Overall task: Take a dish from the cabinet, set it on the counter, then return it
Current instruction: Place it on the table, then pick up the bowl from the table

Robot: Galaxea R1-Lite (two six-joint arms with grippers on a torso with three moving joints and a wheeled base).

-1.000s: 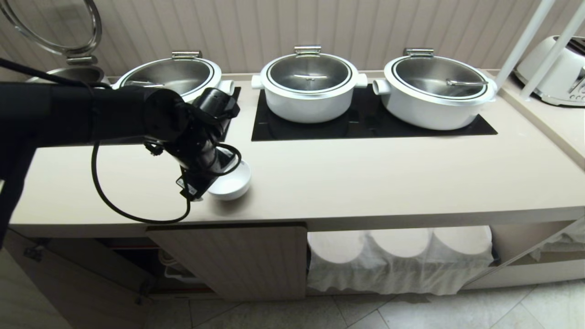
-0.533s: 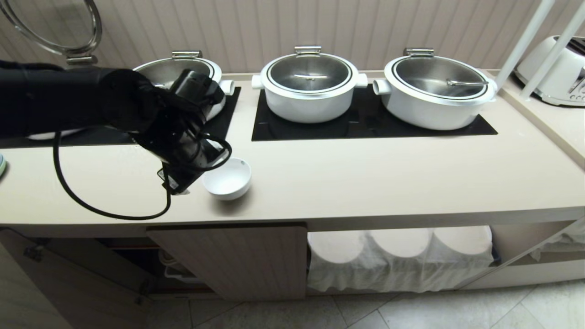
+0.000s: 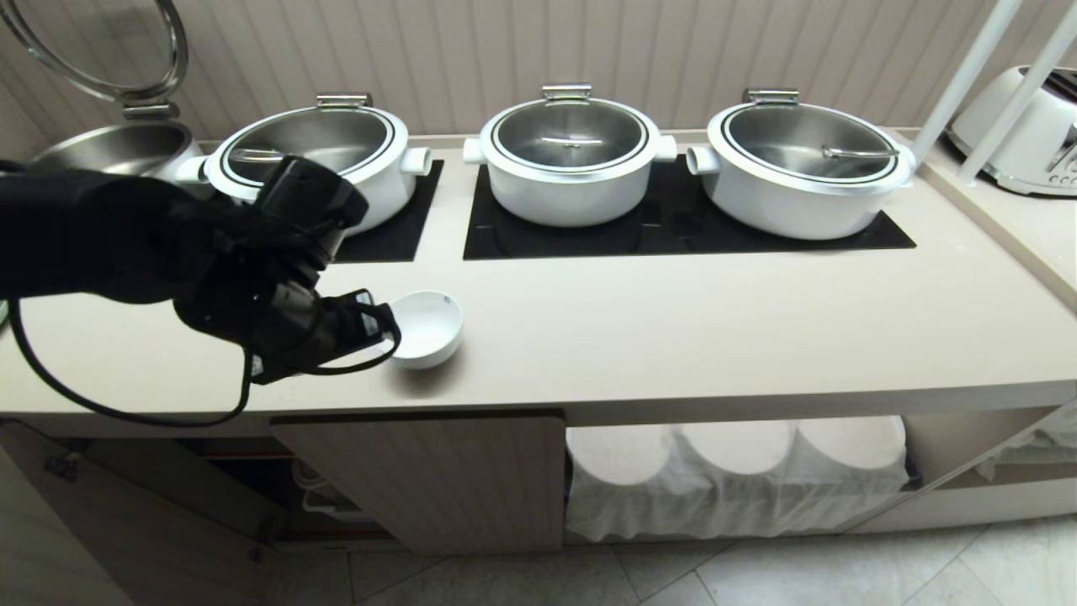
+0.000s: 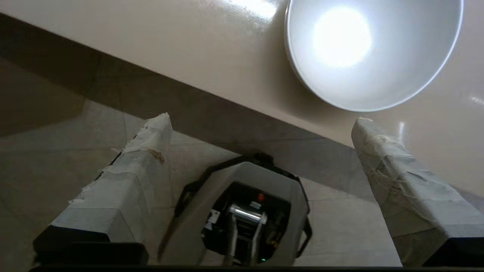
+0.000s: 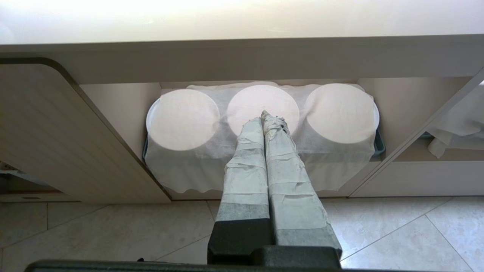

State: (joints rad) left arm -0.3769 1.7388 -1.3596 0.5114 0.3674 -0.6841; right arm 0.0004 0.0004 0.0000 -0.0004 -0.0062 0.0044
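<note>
White bowl point(image 3: 427, 325) stands upright on the worktop point(image 3: 673, 337), near its front edge. Left hand point(image 4: 261, 124) spread, empty, just beside the bowl. Risk: a low or off-centre approach could nudge it over the edge.

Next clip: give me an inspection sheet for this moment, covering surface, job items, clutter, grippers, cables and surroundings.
Surface: beige counter with black inset panels.
Job's things: white bowl upright and empty near the counter's front edge; cabinet below, its left side open and dark.
Clutter: three white lidded pots on the panels; a fourth, open-lidded, at far left.
Grippers: left gripper beside the bowl, jaws wide open, holding nothing; right gripper parked low before the cloth-draped plates, jaws shut.
Cables: black cable loops from the left arm over the counter edge.
Surroundings: fluted wall, tiled floor, white appliance at right.
</note>
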